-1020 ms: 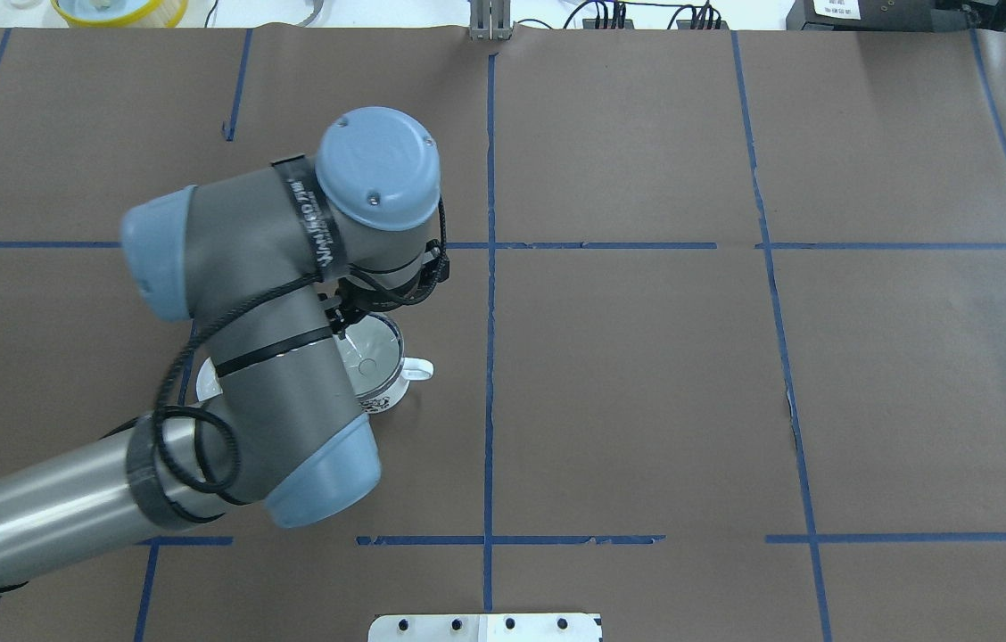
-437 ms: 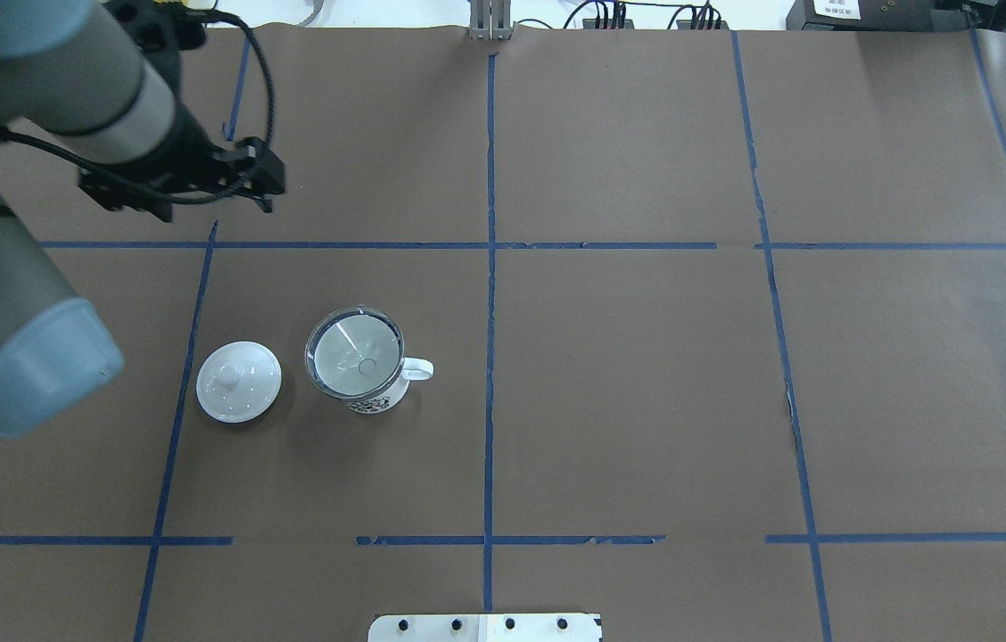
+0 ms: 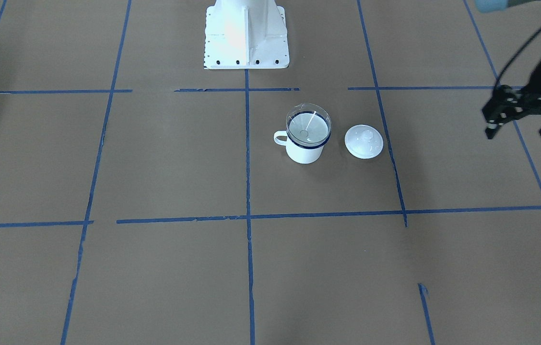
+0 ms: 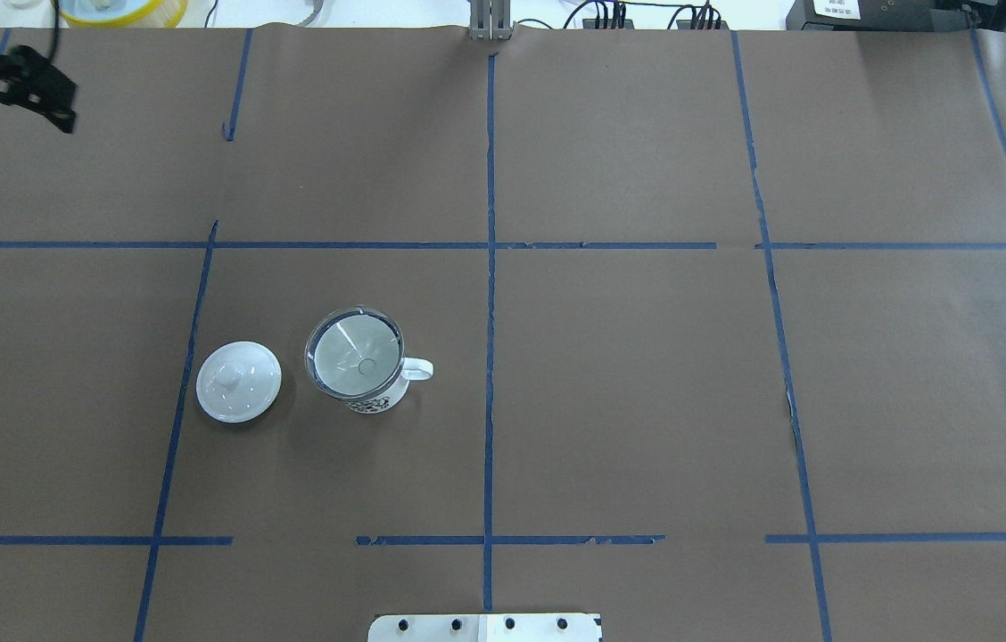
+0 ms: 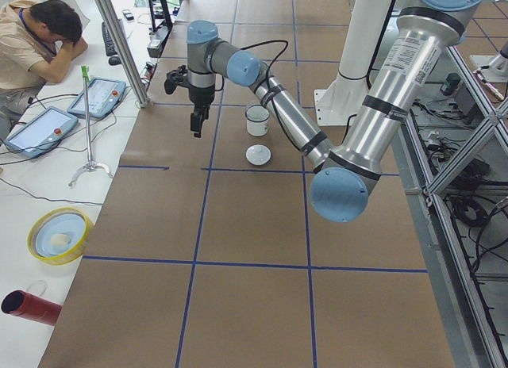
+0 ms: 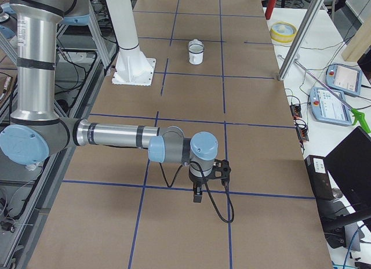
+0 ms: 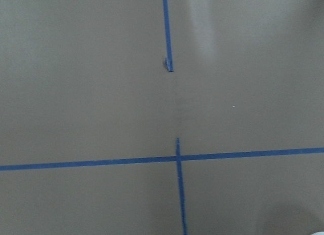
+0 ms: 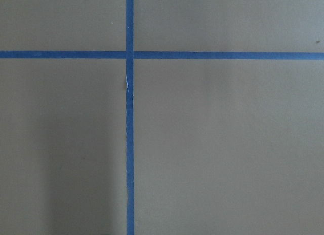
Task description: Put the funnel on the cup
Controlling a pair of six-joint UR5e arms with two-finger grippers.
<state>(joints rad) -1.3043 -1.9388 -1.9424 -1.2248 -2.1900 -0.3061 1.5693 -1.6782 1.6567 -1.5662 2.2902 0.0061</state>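
Observation:
The clear funnel [image 4: 354, 357] sits upright in the mouth of the white mug with a dark blue rim, the cup [image 4: 381, 403], left of the table's centre line. Both also show in the front view, funnel [image 3: 308, 127] and cup [image 3: 304, 152]. My left gripper [image 4: 17, 89] is far off at the back left corner, open and empty; in the front view [image 3: 520, 130] its fingers stand apart. My right gripper [image 6: 198, 195] shows only in the right side view, far from the cup; it is open.
A round white knobbed lid [image 4: 238, 381] lies on the table just left of the cup. A yellow-rimmed bowl [image 4: 119, 9] sits past the table's back edge. The robot's white base [image 3: 246, 33] stands at the table's front edge. An operator [image 5: 40, 35] sits at the side bench.
My left arm has pulled away from above the cup, up and to the back left corner. The funnel stays in the cup, and the lid is now uncovered.

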